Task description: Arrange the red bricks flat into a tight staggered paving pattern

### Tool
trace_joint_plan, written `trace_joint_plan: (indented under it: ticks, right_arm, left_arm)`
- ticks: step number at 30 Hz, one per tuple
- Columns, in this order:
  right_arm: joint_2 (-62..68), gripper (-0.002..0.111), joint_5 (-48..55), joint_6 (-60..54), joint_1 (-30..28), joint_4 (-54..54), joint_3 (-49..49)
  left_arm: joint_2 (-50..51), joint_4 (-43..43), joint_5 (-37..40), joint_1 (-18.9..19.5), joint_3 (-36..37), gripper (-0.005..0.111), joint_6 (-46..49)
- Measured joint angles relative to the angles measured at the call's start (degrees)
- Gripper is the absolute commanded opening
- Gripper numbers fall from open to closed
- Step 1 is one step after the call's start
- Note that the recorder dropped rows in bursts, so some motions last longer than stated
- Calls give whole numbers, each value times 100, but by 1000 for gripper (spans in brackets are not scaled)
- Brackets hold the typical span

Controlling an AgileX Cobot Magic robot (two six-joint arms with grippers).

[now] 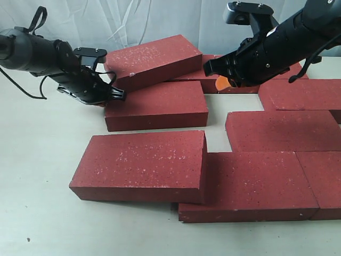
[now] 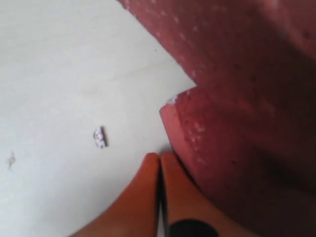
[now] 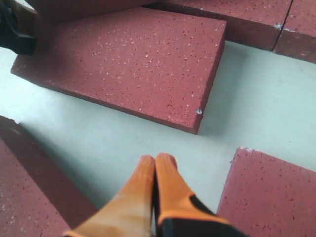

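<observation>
Several dark-red speckled bricks lie on the pale table. One brick [image 1: 152, 58] leans tilted on a flat brick [image 1: 157, 105] behind the middle. A front-left brick [image 1: 141, 165] rests with one edge on a flat front brick [image 1: 250, 186]. More bricks [image 1: 282, 130] lie flat at the right. My left gripper [image 1: 102, 102] is shut and empty, its tips [image 2: 160, 158] against the flat brick's left end [image 2: 197, 133]. My right gripper [image 1: 224, 84] is shut and empty, hovering over bare table [image 3: 157, 159] between that flat brick [image 3: 133, 59] and a right-hand brick [image 3: 271, 192].
A bare gap of table [image 1: 216, 140] runs between the middle brick and the right-hand bricks. Open table [image 1: 37, 160] spreads at the left and front. A small pale scrap [image 2: 100, 137] lies on the table near the left gripper. A white backdrop [image 1: 133, 18] hangs behind.
</observation>
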Motion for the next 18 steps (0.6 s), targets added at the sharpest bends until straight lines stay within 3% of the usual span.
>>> trace_joint_plan:
  ticks: [9,18]
  right_arm:
    - [0,-1,0,0,0,0,0]
    - [0,-1,0,0,0,0,0]
  left_arm:
    - [0,-801,-127,0,-87,0,0]
    - [0,-909,4,23,-91,0,0]
